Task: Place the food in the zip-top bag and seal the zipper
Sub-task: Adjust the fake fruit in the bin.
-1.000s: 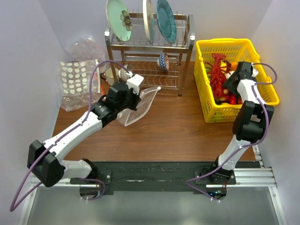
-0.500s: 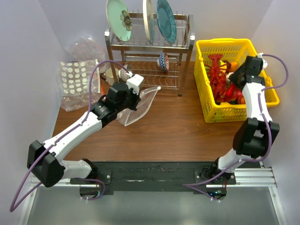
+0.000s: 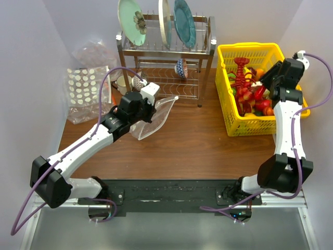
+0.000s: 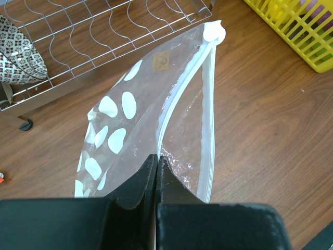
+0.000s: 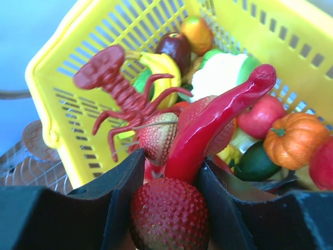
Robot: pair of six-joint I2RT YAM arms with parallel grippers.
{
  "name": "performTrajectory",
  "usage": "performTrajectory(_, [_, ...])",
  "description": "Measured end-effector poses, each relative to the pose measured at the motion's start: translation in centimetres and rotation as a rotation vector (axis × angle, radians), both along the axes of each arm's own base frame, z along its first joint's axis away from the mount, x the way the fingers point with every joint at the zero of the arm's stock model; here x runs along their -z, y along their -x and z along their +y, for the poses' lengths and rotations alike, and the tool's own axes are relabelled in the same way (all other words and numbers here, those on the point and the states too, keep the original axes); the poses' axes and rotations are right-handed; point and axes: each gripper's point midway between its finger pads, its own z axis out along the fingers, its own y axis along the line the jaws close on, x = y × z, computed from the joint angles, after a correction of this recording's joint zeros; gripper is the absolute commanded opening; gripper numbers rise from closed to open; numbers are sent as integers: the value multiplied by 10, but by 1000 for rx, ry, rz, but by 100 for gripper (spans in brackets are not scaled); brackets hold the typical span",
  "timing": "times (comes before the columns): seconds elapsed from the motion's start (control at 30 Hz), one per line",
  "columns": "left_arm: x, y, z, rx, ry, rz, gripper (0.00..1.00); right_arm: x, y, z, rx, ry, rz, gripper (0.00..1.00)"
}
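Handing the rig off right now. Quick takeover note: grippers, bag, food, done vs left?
Left gripper: shut, pinching one lip of the transparent plastic zip-top bag. Its white zipper strip is open.
Right gripper: shut on a red bumpy toy strawberry, above the yellow plastic basket that holds the rest of the toy food.
Done: bag mouth held open; no food visible inside it.
Left: load the food, then press the zipper shut.

No legible text, number or brand appears in any view; a small amber mark [image 4: 161, 63] toward the 12 o'clock end of the zip-top bag [image 4: 156, 114] is too blurred to read.
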Motion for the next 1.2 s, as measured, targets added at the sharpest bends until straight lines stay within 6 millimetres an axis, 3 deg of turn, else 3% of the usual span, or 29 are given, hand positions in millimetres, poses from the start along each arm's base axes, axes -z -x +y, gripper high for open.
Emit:
performTrajectory(0.07, [0,0,0,0,0,0,0,0,-1,3,-18,-8,-2,4])
performTrajectory(0.3, [0,0,0,0,0,0,0,0,-3,12,-63,-27,-7,6])
performTrajectory(0.43, [0,0,0,0,-1,0,0,0,-3,13,-66,-29,-7,38])
performTrajectory(0.47, [0,0,0,0,0,0,0,0,-3,13,-69,-31,-6,35])
performTrajectory(0.5, [0,0,0,0,0,0,0,1,-3,14,-72,-32,-4,2])
performTrajectory(0.57, [0,0,0,0,-1,0,0,2,-4,16,-87,-39,0,0])
performTrajectory(0.7, [0,0,0,-2,-1,-1,0,7,-6,18,-97,-48,12,13])
performTrajectory(0.77, [0,0,0,-3,-2,-1,0,8,-5,19,-103,-51,13,0])
performTrajectory(0.87, [0,0,0,-3,-2,-1,0,8,-6,20,-110,-54,13,0])
performTrajectory(0.9, [0,0,0,-3,-2,-1,0,8,-5,21,-110,-54,14,2])
performTrajectory(1.0, [0,0,0,-3,-2,-1,0,10,-5,21,-109,-55,18,45])
performTrajectory(1.2, [0,0,0,-3,-2,-1,0,11,-5,20,-109,-54,19,41])
